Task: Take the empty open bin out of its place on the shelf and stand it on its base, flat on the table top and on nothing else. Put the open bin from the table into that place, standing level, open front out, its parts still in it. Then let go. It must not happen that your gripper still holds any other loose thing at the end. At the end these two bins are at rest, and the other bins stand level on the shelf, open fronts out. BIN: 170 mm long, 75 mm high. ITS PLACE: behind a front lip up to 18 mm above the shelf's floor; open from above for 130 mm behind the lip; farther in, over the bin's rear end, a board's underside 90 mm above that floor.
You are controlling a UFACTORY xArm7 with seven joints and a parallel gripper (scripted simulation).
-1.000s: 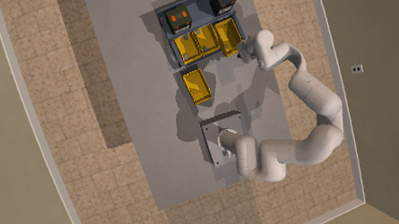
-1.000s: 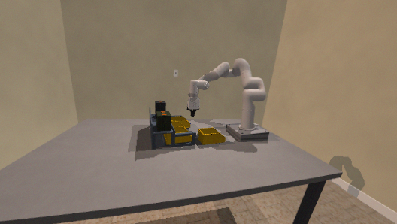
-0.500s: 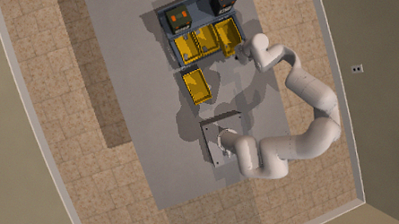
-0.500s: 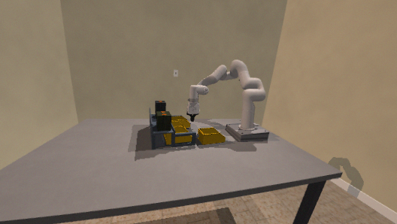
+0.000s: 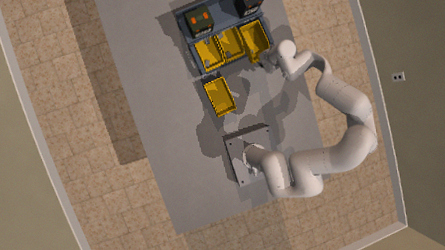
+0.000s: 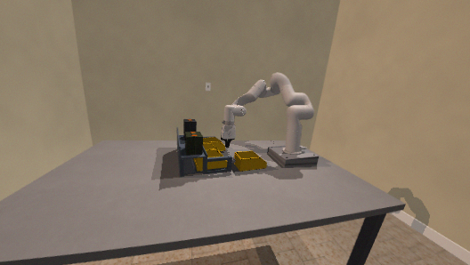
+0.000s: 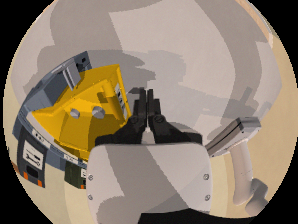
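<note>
My gripper [image 5: 261, 64] [image 6: 228, 145] [image 7: 147, 97] is shut, fingertips together with nothing between them, just in front of the right-hand shelf bin. That yellow bin [image 5: 256, 37] [image 7: 62, 131] sits farther out and higher than its neighbours and looks tilted, its front over the lip. Two grey round spots show in it in the wrist view; I cannot tell whether they are parts or holes. Another yellow bin [image 5: 221, 96] [image 6: 250, 162] stands on the table in front of the shelf's left end; its contents are not clear. The blue-grey shelf [image 5: 219, 17] [image 7: 49, 91] holds the bins.
Two other yellow bins, the left one [image 5: 208, 57] and the middle one [image 5: 232, 42], stand in the shelf with grey parts. A green-black box [image 5: 199, 21] [image 6: 193, 144] and a black box [image 5: 250, 0] [image 7: 33, 159] stand on the upper board. The arm's base [image 6: 293, 157] is in front of the table bin.
</note>
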